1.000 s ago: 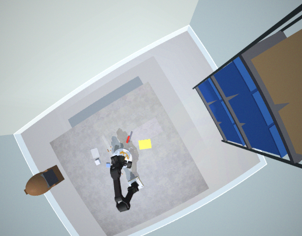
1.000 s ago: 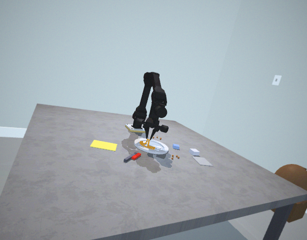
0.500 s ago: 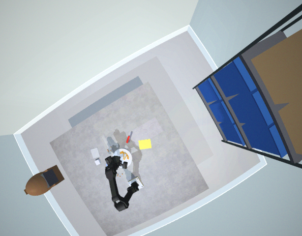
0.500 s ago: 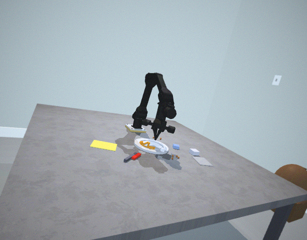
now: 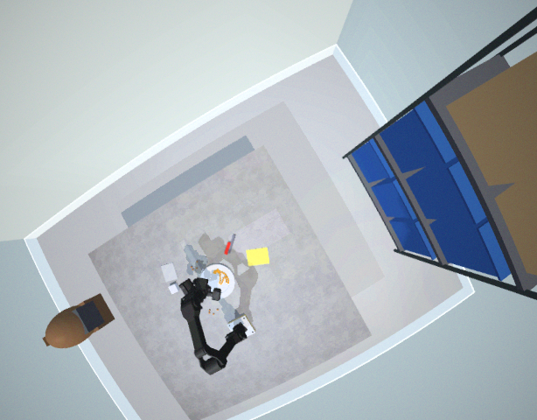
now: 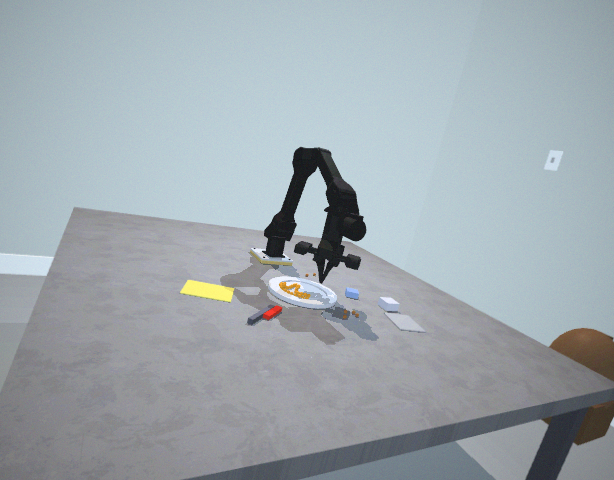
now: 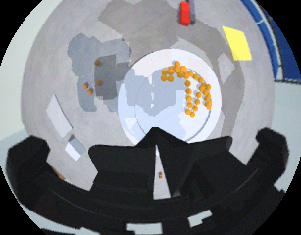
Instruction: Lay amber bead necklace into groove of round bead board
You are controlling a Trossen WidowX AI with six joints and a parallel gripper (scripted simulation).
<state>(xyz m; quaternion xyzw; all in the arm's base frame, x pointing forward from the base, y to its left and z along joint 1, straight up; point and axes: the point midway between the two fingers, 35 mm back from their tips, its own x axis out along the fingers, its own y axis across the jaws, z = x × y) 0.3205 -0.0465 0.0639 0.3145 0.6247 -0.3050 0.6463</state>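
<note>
The amber bead necklace [image 5: 221,274] [image 6: 303,295] [image 7: 183,70] lies bunched on the round white bead board [image 5: 233,281] [image 6: 318,304] [image 7: 217,93]. In the wrist view it is clustered at the top of the board, with strands folded down its right half. Some outer beads lie near the groove line at the top and right; other strands lie inside it. The left part of the groove has no beads. My gripper [image 6: 321,281] [image 7: 154,130] is shut and empty, with its tips together near the board's rim, away from the necklace. The tips are hidden in the top view.
Small brown beads [image 6: 355,314] [image 7: 97,63] lie beside the board, others [image 5: 212,311] nearer the arm's base. A blue block [image 6: 352,293], a white block [image 5: 173,288] and a flat grey piece [image 5: 169,272] lie to one side. A yellow sheet [image 5: 258,255] and a red-and-dark stick [image 5: 226,248] lie beyond the board.
</note>
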